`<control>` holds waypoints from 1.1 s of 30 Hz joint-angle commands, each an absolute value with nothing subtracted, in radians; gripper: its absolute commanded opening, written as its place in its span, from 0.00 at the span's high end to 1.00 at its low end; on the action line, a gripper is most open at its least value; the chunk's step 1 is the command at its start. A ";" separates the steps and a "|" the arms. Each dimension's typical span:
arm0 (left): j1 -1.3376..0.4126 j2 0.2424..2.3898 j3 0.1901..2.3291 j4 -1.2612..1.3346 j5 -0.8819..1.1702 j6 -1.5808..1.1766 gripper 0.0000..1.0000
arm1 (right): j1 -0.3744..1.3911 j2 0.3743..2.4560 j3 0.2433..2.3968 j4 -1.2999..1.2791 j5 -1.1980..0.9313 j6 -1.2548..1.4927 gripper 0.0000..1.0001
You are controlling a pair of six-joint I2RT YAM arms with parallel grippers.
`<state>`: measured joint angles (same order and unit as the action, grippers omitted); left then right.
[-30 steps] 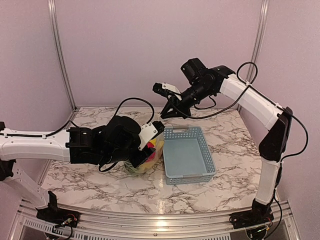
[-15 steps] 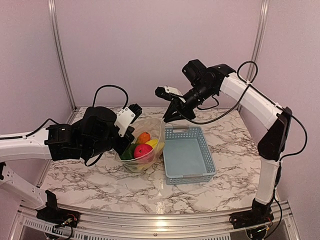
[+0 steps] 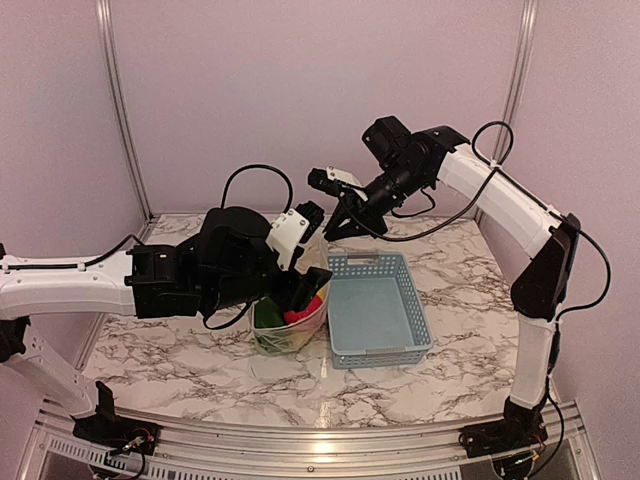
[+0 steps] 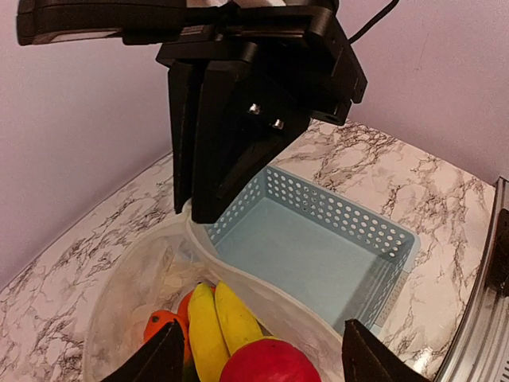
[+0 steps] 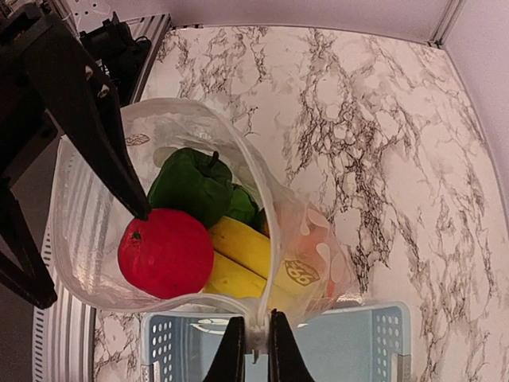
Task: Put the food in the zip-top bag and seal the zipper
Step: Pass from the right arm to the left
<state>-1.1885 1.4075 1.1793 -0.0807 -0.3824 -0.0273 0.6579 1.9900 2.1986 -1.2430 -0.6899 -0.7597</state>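
The clear, floppy plastic zip-top bag (image 3: 285, 335) stands mouth-up on the white marbled counter (image 3: 190, 375). It touches the long wall of the light-blue slotted plastic basket (image 3: 380, 356) on the side that faces the left arm.

The right pincer (image 3: 335, 228) hangs above the basket's far corner, closed narrow on the bag's mouth. In its wrist view the two fingertips (image 5: 235, 350) nip the thin clear zipper strip (image 5: 265, 231) with the film between them, right over the basket's wall. The strip gapes in a wide loop, its two sides unpressed.

The left pincer (image 3: 305, 290) is at the bag's mouth, just beside the basket, and is spread wide with nothing gripped. One black finger (image 5: 119, 159) reaches into the bag, its tip just beside the glossy red toy apple (image 5: 167, 255). The other finger lies outside the bag's wall, so the pincer straddles the rim.

The food lies inside the bag, beside the basket. The apple is on top, touching the yellow toy banana (image 5: 238, 255) on the basket side. The green toy pepper (image 5: 191, 187) is behind them, farther from the basket. A small toy orange (image 4: 163, 326) sits low against the film.
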 commanded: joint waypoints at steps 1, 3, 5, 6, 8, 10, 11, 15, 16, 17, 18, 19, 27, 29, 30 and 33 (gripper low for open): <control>-1.225 1.533 1.302 -0.132 -0.417 -0.098 0.30 | 0.657 1.995 2.220 -1.201 -0.696 -0.706 1.00; -1.229 1.581 1.344 -0.173 -0.436 -0.126 0.31 | 0.654 1.994 2.220 -1.191 -0.695 -0.692 1.00; -1.234 1.614 1.374 -0.205 -0.462 -0.144 0.32 | 0.646 1.994 2.219 -1.183 -0.693 -0.680 1.00; -1.236 1.623 1.382 -0.218 -0.470 -0.151 0.32 | 0.644 1.994 2.219 -1.177 -0.691 -0.674 1.00; -1.238 1.636 1.393 -0.236 -0.493 -0.172 0.34 | 0.638 1.993 2.216 -1.170 -0.690 -0.665 1.00; -1.238 1.648 1.409 -0.273 -0.546 -0.190 0.38 | 0.634 1.994 2.216 -1.169 -0.693 -0.661 1.00; -1.238 1.655 1.421 -0.302 -0.580 -0.199 0.41 | 0.634 1.993 2.214 -1.169 -0.695 -0.662 1.00; -1.236 1.673 1.451 -0.391 -0.664 -0.212 0.58 | 0.632 1.984 2.210 -1.171 -0.702 -0.670 1.00; -1.236 1.667 1.449 -0.394 -0.669 -0.209 0.62 | 0.633 1.981 2.208 -1.175 -0.707 -0.677 1.00; -1.236 1.661 1.442 -0.390 -0.668 -0.202 0.69 | 0.633 1.978 2.207 -1.184 -0.716 -0.691 1.00; -1.235 1.653 1.435 -0.383 -0.671 -0.197 0.76 | 0.632 1.975 2.206 -1.197 -0.730 -0.711 1.00; -1.234 1.643 1.424 -0.376 -0.678 -0.195 0.83 | 0.632 1.972 2.206 -1.215 -0.742 -0.738 1.00; -1.217 1.525 1.317 -0.301 -0.721 -0.153 1.00 | 0.631 1.964 2.207 -1.334 -0.740 -0.898 1.00; -1.216 1.496 1.299 -0.285 -0.724 -0.142 1.00 | 0.631 1.961 2.209 -1.339 -0.739 -0.902 1.00; -1.216 1.485 1.291 -0.276 -0.722 -0.138 1.00 | 0.632 1.963 2.212 -1.329 -0.734 -0.875 1.00; -1.215 1.462 1.278 -0.267 -0.729 -0.132 1.00 | 0.631 1.971 2.234 -1.329 -0.738 -0.869 0.98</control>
<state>-1.2228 1.5143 1.2934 -0.3161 -0.6846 -0.1551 0.6388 1.9915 2.1967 -1.2911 -0.7136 -0.8501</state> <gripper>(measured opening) 0.017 0.055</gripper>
